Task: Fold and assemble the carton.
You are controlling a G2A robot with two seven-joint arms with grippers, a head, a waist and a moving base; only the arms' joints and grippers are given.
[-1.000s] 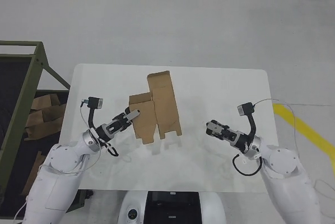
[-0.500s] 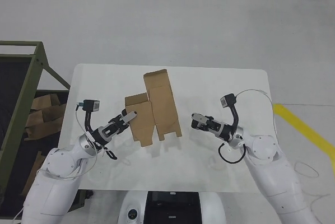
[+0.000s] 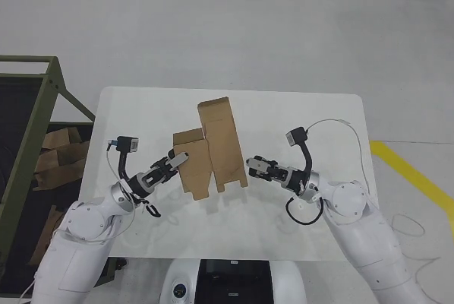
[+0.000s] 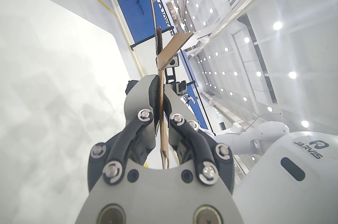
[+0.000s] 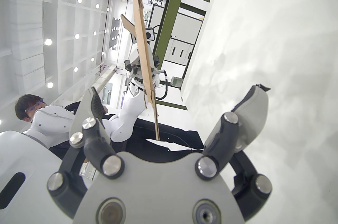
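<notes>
One carton [image 3: 212, 148] of brown cardboard, flattened and with its flaps loose, is seen over the middle of the one white table [image 3: 318, 121]. It is held off the surface, and its shadow is cast on the tabletop beneath it. Two grippers are counted, one on each side of the carton. The left gripper [image 3: 175, 161] is clamped on the carton's left edge. In the left wrist view the sheet [image 4: 174, 46] is seen edge-on, pinched between the two pads of that gripper [image 4: 158, 85], with one flap bent outward beyond the fingertips. The right gripper [image 3: 251, 163] is placed just at the carton's right edge with its two fingers spread wide. In the right wrist view the carton [image 5: 141, 45] is again seen edge-on, and its near corner is found between the parted fingers of that gripper [image 5: 174, 98], touched by neither. One green metal frame [image 3: 56, 83] is seen beside the table on the robot's left, and a few flat pieces of cardboard [image 3: 60, 156] are lying inside it. One yellow line [image 3: 409, 171] is marked on the floor to the right of the table.
</notes>
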